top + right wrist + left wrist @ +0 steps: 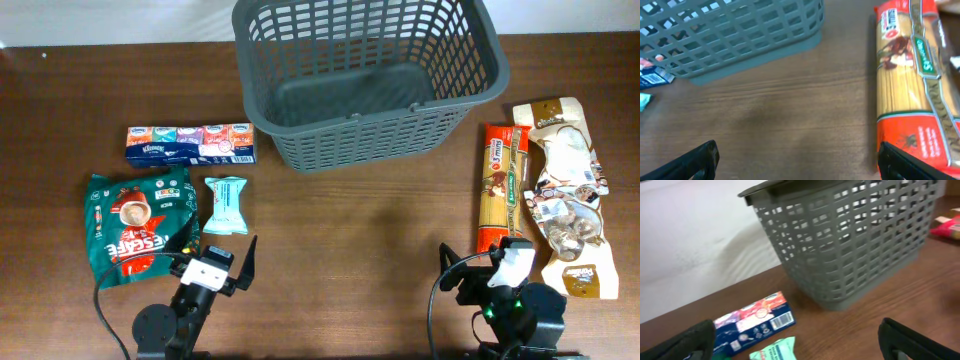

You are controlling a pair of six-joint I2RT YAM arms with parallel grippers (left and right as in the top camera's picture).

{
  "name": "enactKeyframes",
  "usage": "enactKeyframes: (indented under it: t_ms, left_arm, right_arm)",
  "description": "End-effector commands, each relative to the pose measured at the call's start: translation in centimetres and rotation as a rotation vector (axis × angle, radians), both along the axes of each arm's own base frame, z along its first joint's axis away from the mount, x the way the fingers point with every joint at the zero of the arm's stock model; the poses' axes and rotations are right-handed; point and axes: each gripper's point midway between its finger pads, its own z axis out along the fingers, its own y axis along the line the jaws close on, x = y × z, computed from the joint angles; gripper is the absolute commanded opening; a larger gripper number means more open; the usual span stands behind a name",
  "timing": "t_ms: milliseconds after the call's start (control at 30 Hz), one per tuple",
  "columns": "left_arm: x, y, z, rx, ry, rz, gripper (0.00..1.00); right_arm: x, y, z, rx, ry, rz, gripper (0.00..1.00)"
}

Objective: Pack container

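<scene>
The brown wooden worktop fills the scene from left to right. At its far edge, roughly central, stands the container, a dark grey basket with lattice-slotted sides and a thick rim. It is upright, and its solid base shows through the open top. It stands well apart from both arms, with bare wood between.

At the right edge lies a long beige pouch printed in brown and white, running near to far. Just beside it on its left, touching or almost so, lies the spaghetti packet. It is red-orange at the ends with a clear middle and also runs near to far. Its near end is just beside the right arm.

On the left side a green coffee bag lies flat, near the left arm. Farther off, between that bag and the container's left corner, sits a multicoloured tissue pack, its long side running left to right.

The left tool sits at the near edge, left of centre, jaws spread wide and released, grasping nothing. Its wrist view shows the container and the tissue pack ahead of it. The right tool sits at the near edge on the right, likewise spread wide and empty, with the spaghetti packet by its right finger.

Smallest, a pale teal snack packet lies just right of the coffee bag, nearer than the tissue pack.
</scene>
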Motion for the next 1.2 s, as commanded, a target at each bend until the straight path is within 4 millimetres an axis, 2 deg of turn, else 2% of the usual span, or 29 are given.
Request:
enactKeyframes:
  t_ms: [0, 100, 367, 567, 700, 900, 1000, 1167]
  left_arm:
    - [-0.4, -1.0, 0.1, -0.006, -0.010, -0.063, 0.99]
    - [-0.4, -1.0, 0.2, -0.006, -0.013, -0.062, 0.99]
    - [-0.4, -1.0, 0.3, -0.006, -0.020, -0.063, 0.99]
    - [-0.6, -1.0, 1.4, -0.005, -0.044, -0.062, 0.99]
    - [-0.6, -1.0, 2.7, -0.005, -0.055, -0.064, 0.99]
    - [-0.6, -1.3, 5.7, -0.005, -0.061, -0.082, 0.99]
    - [-0.3, -1.5, 7.9, -0.006, -0.064, -0.089, 0.99]
    - [0.6, -1.8, 13.0, -0.005, -0.086, -0.107, 0.99]
  right_arm:
    - [-0.1, 0.2, -0.1, 0.047, 0.007, -0.011, 0.99]
    - [-0.4, 0.5, -0.7, 0.060, 0.035, 0.006, 0.99]
    - [-0.3, 1.3, 0.1, 0.077, 0.006, 0.051, 0.99]
    - [0.0, 2.8, 2.2, 0.103, -0.078, 0.144, 0.99]
    - [-0.1, 3.8, 5.4, 0.090, -0.182, 0.216, 0.99]
    - [-1.0, 4.1, 10.9, 0.038, -0.312, 0.239, 0.99]
    - [-2.0, 4.6, 13.9, 0.026, -0.379, 0.267, 0.99]
    - [-4.3, 5.7, 19.0, -0.004, -0.477, 0.332, 0.99]
